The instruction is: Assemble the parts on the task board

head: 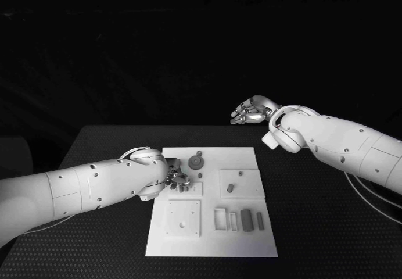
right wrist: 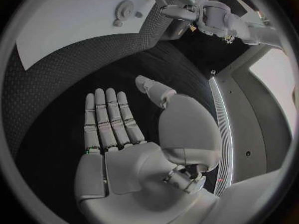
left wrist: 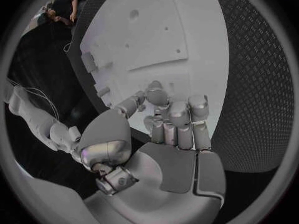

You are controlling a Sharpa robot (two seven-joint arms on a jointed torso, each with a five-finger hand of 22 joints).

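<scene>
Task board (head: 210, 247) is seen lying in the middle of the black table (head: 100, 145), its long side running from near edge to far edge. Left robot hand (head: 174, 179) is lowered over the board's left edge, fingers curled downward close beside a small square recess; in the left wrist view a small rounded part (left wrist: 156, 95) appears to be pinched between thumb and fingertips (left wrist: 198, 104), though whether it is truly gripped cannot be told for certain. Right robot hand (head: 251, 110) is held well apart beyond the far edge of the table, palm flat, fingers stretched and apart, nothing in it. A gear (head: 196, 161) is noted near the board's far edge, a short peg (head: 230, 187) in the square seat at mid-board, and several bar-shaped parts (head: 246, 220) toward the near right corner.

Step judged in hand: picking or seating a small part at the left edge. The next move would call for a firm pinch, then careful alignment over the matching recess.
</scene>
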